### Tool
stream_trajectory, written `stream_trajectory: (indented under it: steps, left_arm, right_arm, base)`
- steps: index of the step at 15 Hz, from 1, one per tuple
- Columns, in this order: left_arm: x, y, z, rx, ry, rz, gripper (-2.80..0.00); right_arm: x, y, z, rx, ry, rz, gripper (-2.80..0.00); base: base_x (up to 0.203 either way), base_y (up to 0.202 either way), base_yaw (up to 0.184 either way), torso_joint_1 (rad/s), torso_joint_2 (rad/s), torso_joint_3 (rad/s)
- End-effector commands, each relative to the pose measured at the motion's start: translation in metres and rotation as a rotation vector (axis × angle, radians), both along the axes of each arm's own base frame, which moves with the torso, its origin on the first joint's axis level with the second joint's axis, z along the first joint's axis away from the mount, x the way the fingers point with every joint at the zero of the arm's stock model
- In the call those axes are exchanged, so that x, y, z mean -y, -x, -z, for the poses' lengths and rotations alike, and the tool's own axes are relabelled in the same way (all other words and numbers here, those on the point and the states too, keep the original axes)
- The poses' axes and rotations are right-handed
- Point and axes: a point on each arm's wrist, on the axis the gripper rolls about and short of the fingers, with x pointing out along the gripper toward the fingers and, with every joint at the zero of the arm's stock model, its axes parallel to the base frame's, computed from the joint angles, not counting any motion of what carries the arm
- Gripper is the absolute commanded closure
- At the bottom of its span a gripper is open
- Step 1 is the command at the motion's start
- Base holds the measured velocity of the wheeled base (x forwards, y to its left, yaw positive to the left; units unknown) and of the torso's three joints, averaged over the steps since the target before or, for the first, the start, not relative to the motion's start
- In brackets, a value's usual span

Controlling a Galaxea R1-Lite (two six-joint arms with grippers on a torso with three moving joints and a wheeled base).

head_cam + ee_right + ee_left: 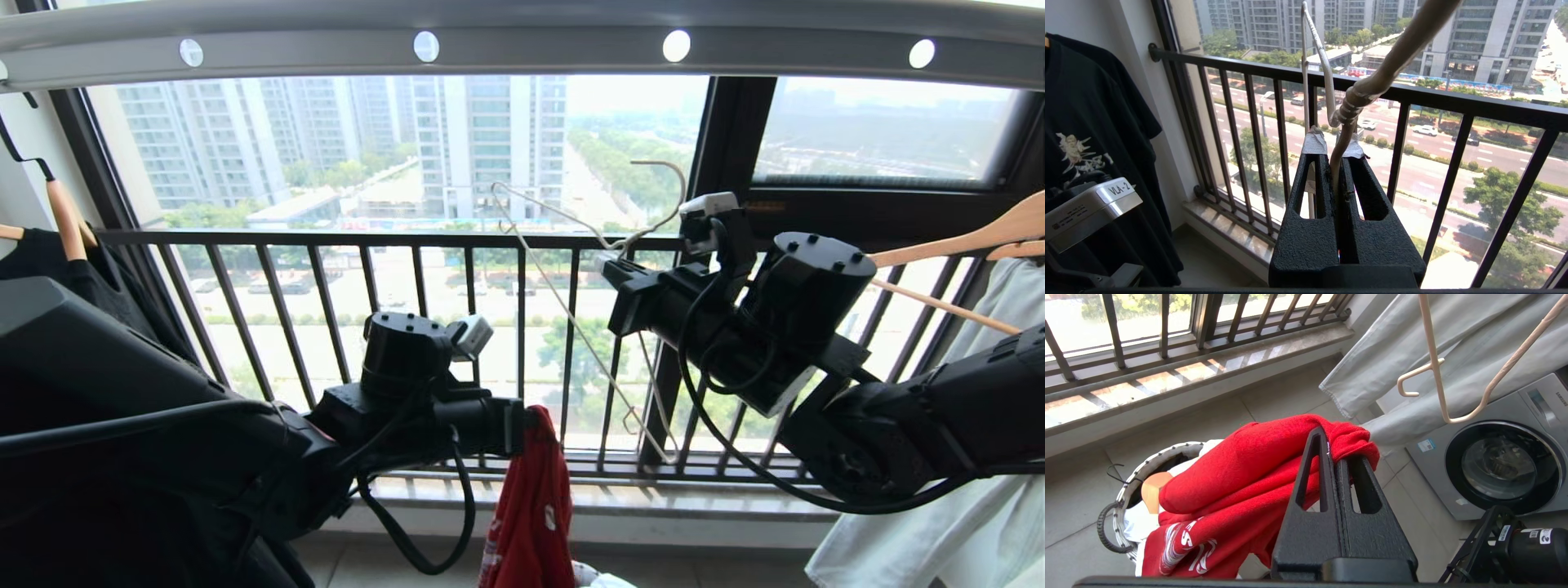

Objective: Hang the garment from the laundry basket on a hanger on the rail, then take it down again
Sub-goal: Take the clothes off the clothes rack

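My left gripper (526,429) (1336,451) is shut on a fold of the red garment (531,506) (1241,473), which hangs from it above the laundry basket (1133,486). My right gripper (612,269) (1334,153) is shut on the twisted neck of the cream wire hanger (571,318) (1359,92), held tilted in front of the black railing, to the right of and higher than the garment. One end of the hanger (1443,375) hangs in the left wrist view. The grey rail (522,41) with round white holes runs overhead, well above the hanger's hook.
A black garment (49,269) (1090,134) on a wooden hanger hangs at the left. A pale grey garment (963,506) (1433,347) on a wooden hanger (963,237) hangs at the right. The black railing (408,327) and window are ahead. A washing machine (1502,457) stands at the right.
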Motion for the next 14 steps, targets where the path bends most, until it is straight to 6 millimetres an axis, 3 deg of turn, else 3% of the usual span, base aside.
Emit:
stream_trajectory:
  steps: [1,4,14]
  left_arm:
    - [0.002,-0.003,0.009,-0.009,-0.018,0.006,0.0]
    - [0.004,-0.007,0.019,0.025,-0.087,-0.04,0.0]
    - [0.012,-0.027,0.082,0.072,-0.352,-0.123,0.0]
  right_arm:
    - [0.0,-0.002,0.003,-0.005,0.003,0.017,0.0]
    - [0.006,-0.003,0.005,-0.056,0.045,0.045,0.0]
    - [0.015,0.004,-0.007,-0.053,0.045,0.06,0.0]
  base:
    - [0.0,0.0,0.0,0.0,0.0,0.0]
    - [0.0,0.0,0.0,0.0,0.0,0.0]
    - [0.0,0.0,0.0,0.0,0.0,0.0]
